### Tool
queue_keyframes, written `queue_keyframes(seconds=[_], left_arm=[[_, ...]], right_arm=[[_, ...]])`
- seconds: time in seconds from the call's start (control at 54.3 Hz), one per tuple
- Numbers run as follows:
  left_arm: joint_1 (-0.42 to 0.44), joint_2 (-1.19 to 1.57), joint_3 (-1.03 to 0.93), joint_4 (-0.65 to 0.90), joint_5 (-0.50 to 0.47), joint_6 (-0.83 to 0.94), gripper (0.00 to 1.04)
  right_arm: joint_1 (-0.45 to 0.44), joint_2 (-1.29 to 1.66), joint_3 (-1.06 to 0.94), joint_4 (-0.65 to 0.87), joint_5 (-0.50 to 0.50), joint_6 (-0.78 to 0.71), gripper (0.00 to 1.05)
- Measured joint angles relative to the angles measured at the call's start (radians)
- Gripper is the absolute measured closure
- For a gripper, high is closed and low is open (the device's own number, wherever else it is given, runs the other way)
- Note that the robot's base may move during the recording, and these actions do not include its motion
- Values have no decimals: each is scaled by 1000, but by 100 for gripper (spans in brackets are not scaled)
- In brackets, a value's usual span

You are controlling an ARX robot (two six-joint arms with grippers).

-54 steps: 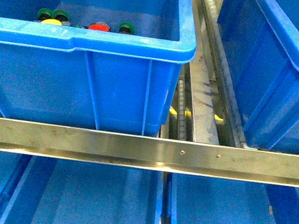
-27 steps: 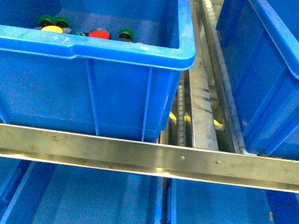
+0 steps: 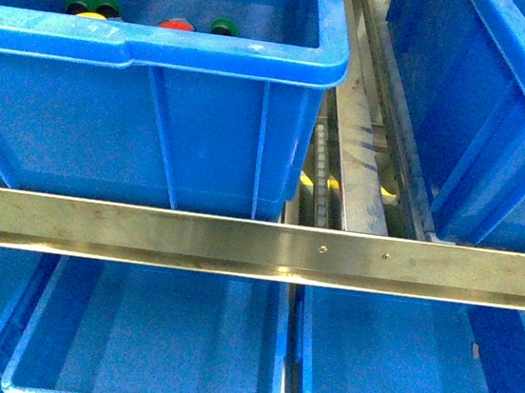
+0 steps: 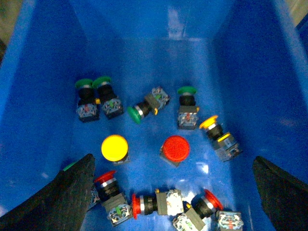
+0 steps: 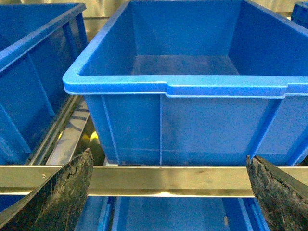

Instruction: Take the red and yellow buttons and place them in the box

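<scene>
Front view: a steel rail (image 3: pixel 256 247) is crossing a rack of blue bins. Behind it, the upper left bin (image 3: pixel 165 50) is showing a red button (image 3: pixel 175 24) and a yellow button (image 3: pixel 90 14) just above its rim, among green buttons (image 3: pixel 224 27).

Left wrist view: the left tool (image 4: pixel 172 158) is hanging spread wide and holding nothing, above buttons that are lying scattered on the bin floor (image 4: pixel 250 125).

Right wrist view: the right tool (image 5: pixel 169 155) is gaping wide and holding nothing, facing a blue bin (image 5: pixel 183 89) behind the rail.
</scene>
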Motion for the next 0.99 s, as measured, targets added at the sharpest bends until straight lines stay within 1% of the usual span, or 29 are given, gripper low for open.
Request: queue_keyframes(seconds=[0.11, 0.221, 0.552, 0.736, 0.994], left_arm=[[-10, 119, 105, -100, -29, -20, 8], [-17, 211, 182, -159, -57, -52, 8], [-50, 387, 364, -254, -96, -101, 8], [-71, 434, 388, -277, -130, -111, 8], [-77, 465, 388, -270, -146, -116, 8]], right_arm=[[0, 0, 0, 0, 0, 0, 7], [0, 0, 0, 0, 0, 0, 7], [0, 0, 0, 0, 0, 0, 7], [0, 0, 0, 0, 0, 0, 7], [0, 0, 0, 0, 0, 0, 7]])
